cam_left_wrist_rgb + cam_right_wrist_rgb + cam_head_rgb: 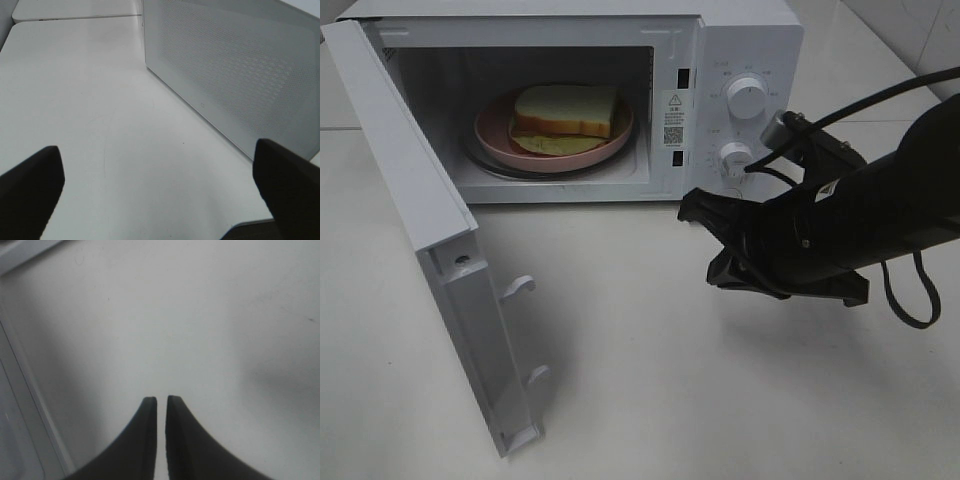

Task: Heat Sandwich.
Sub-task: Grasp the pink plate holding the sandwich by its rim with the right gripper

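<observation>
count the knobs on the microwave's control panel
2. The upper knob sits high on the microwave's control panel. The lower knob is directly below it. The right arm covers the panel's bottom corner, so something could be hidden there.

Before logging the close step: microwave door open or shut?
Open. The door stands wide to the left; the sandwich on its pink plate shows inside.

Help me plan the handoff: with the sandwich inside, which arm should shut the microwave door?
Left, likely. The left hand, open, faces the outer side of the open door, ready to push it shut. The right hand sits before the control panel, away from the door.
</observation>
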Robot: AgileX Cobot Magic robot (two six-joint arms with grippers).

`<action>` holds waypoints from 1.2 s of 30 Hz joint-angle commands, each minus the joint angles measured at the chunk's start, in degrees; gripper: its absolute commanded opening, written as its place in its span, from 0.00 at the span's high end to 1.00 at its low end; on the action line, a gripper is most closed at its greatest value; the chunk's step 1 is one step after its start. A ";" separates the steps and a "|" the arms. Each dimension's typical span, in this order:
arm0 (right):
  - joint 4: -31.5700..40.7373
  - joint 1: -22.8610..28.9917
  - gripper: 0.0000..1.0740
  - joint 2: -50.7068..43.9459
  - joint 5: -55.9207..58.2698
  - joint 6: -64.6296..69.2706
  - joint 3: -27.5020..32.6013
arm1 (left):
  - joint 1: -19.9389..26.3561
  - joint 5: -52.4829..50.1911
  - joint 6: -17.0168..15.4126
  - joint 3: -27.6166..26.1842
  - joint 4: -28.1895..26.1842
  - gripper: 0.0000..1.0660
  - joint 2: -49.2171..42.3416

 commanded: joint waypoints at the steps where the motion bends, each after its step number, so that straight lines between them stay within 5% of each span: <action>1: -5.56 0.00 0.89 -0.74 6.59 -2.18 -1.78 | 0.29 0.17 -0.11 0.06 -0.52 0.08 -0.92; 12: -26.81 0.00 0.87 -0.74 28.93 -10.83 -9.85 | 0.29 0.17 -0.11 0.06 -0.52 0.08 -0.92; 20: -28.88 0.00 0.85 -0.74 38.67 -24.52 -14.78 | 0.29 0.17 -0.11 0.06 -0.52 0.08 -0.92; 36: -29.16 0.00 0.79 -0.74 46.70 -73.91 -20.63 | 0.29 0.17 -0.11 0.06 -0.52 0.08 -0.92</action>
